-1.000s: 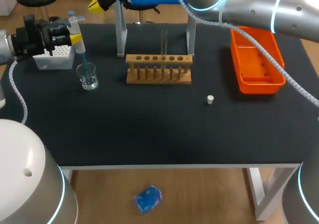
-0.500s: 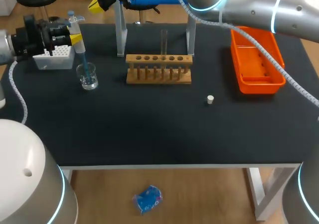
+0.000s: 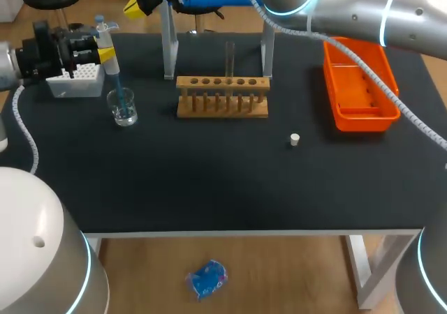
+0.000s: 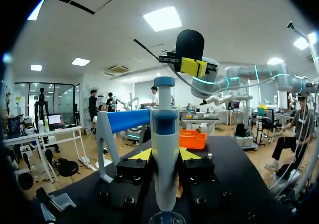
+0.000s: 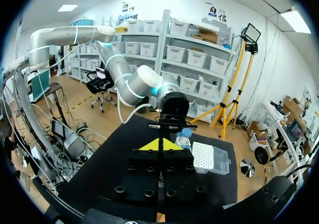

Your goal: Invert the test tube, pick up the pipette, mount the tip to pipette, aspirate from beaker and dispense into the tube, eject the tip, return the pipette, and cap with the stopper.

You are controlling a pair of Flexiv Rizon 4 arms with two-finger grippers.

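Head view: left fingers (image 3: 105, 54) grip the pipette (image 3: 112, 66), tip inside the beaker (image 3: 126, 114) (right fingers (image 3: 133, 5) pressed together).

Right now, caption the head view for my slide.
Left gripper holds the pipette upright, tip in the beaker; a tube stands in the rack.
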